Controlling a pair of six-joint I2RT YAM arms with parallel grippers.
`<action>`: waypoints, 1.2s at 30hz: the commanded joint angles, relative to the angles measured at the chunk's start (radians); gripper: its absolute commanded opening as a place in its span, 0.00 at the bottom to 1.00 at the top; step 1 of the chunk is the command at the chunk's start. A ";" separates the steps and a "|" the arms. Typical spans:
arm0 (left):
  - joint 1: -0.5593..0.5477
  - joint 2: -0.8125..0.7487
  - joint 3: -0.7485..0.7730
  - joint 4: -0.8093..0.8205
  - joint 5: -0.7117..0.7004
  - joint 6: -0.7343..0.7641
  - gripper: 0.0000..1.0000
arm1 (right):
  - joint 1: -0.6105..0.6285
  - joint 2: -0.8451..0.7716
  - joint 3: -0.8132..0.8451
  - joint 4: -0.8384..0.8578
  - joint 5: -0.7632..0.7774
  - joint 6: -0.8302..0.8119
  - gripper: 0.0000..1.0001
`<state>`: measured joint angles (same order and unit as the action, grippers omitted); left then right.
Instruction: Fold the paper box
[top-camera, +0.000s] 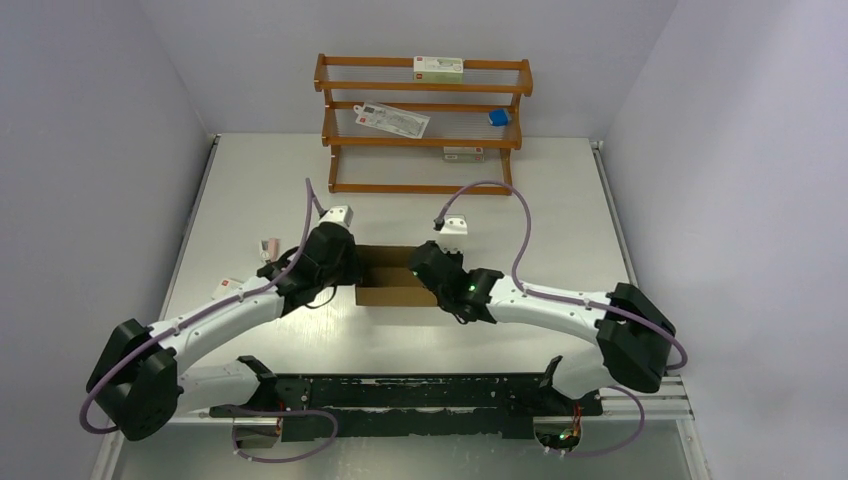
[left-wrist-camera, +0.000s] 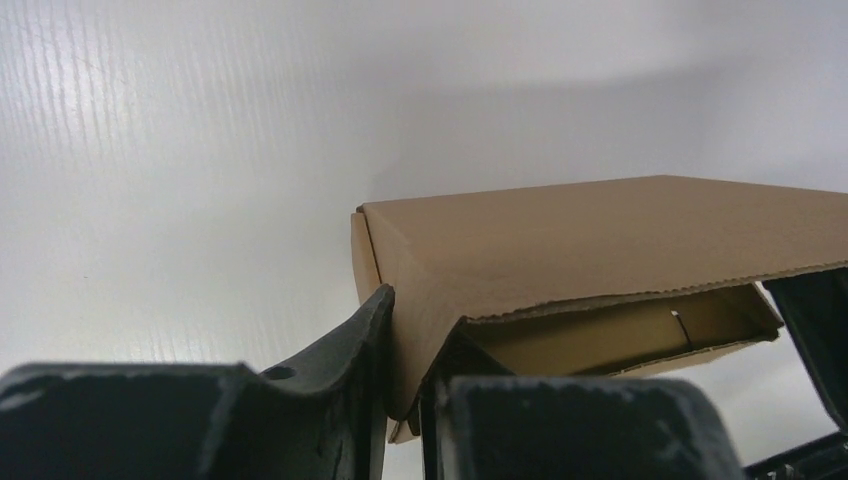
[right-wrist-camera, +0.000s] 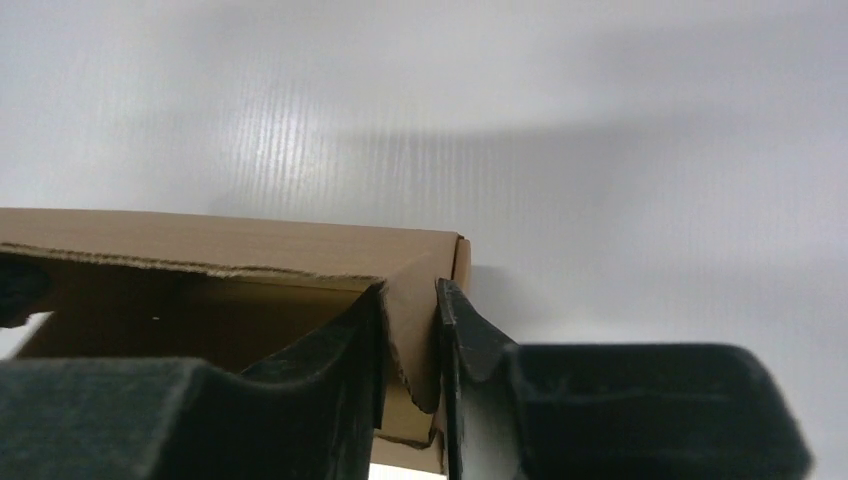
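The plain brown paper box (top-camera: 395, 296) is seen open-topped. Its end walls are pinched by the left gripper (left-wrist-camera: 412, 325) and the right gripper (right-wrist-camera: 410, 300).

Matt brown cardboard paper box (left-wrist-camera: 560, 240); ribbed white table (left-wrist-camera: 150, 180).

The top external camera sits high above and behind the arm bases (top-camera: 140, 385), which line the bottom of its frame. It looks down and forward over the table (top-camera: 560, 200) to the wooden rack (top-camera: 425, 125) at upper centre. Each wrist camera rides low and very close, looking along its own fingers (left-wrist-camera: 345, 380) at the frame's bottom edge. The left wrist view has the paper box (left-wrist-camera: 600, 240) centre and right; the right wrist view has it left and centre. All three views share that box, small in the overhead frame's middle.
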<state>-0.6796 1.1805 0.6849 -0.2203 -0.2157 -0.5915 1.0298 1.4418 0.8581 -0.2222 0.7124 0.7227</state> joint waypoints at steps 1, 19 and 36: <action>-0.028 -0.042 -0.028 -0.006 -0.004 0.006 0.20 | 0.010 -0.075 -0.026 0.058 -0.001 0.008 0.30; -0.038 -0.236 -0.164 0.012 -0.019 -0.034 0.38 | 0.013 -0.304 -0.149 0.125 -0.186 -0.053 0.84; -0.038 -0.557 -0.123 -0.224 0.030 -0.030 0.60 | 0.011 -0.442 -0.081 0.001 -0.217 -0.146 1.00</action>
<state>-0.7105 0.6941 0.5152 -0.3458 -0.1951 -0.6205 1.0363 1.0008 0.7391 -0.1795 0.4629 0.5930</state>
